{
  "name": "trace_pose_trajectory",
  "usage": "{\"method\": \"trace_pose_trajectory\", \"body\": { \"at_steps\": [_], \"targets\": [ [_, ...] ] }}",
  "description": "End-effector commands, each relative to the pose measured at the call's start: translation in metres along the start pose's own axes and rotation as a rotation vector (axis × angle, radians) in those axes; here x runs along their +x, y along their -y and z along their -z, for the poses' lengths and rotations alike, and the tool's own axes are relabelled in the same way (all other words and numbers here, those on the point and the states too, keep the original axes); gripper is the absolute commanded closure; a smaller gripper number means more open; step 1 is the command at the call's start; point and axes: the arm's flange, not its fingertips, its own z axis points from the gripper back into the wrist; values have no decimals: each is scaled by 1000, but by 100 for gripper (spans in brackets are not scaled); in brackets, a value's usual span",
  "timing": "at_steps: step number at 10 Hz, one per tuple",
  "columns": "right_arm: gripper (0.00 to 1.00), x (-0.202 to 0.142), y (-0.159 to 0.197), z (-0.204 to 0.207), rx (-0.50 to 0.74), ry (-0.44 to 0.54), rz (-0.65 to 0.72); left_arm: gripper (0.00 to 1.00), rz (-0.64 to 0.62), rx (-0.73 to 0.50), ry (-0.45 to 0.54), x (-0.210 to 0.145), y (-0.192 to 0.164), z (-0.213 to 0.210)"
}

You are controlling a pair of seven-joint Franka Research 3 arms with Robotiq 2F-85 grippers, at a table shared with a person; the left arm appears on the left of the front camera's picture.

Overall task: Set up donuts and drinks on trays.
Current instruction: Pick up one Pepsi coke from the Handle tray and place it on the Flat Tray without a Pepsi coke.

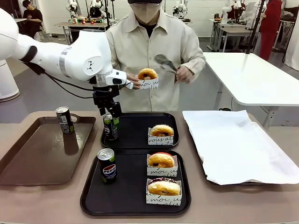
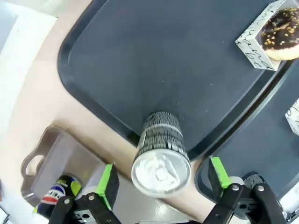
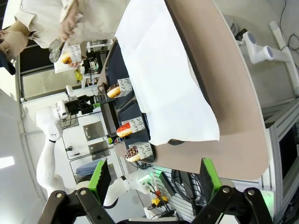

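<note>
A green-banded Pepsi can (image 1: 110, 127) stands upright at the left edge of the far black tray (image 1: 140, 122). My left gripper (image 1: 113, 111) hangs just above it, open. In the left wrist view its green pads (image 2: 108, 185) flank the can's silver top (image 2: 161, 170) with gaps on both sides. The far tray also holds one sleeved donut (image 1: 161, 133). The near black tray (image 1: 131, 196) carries a Pepsi can (image 1: 107, 165) and two sleeved donuts (image 1: 161, 162). The person holds another sleeved donut (image 1: 147, 78) and tongs (image 1: 166, 62). My right gripper (image 3: 154, 186) is open and holds nothing.
At the left a brown handled tray (image 1: 32, 158) holds one more can (image 1: 64, 120). A tray lined with white paper (image 1: 238, 144) lies at the right. The person stands at the far side, both hands above the far tray.
</note>
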Motion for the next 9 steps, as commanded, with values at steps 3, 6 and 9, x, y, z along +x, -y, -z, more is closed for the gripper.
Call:
{"method": "trace_pose_trajectory", "body": {
  "at_steps": [3,6,9],
  "targets": [
    [0,-2,0,-1,-1,-11,6,0,-174,-9,47,-85,22,-69],
    [0,-2,0,-1,-1,-11,6,0,-260,-94,87,-169,8,-96],
    [0,-2,0,-1,-1,-11,6,0,-250,-170,114,-224,3,-100]
  ]
}}
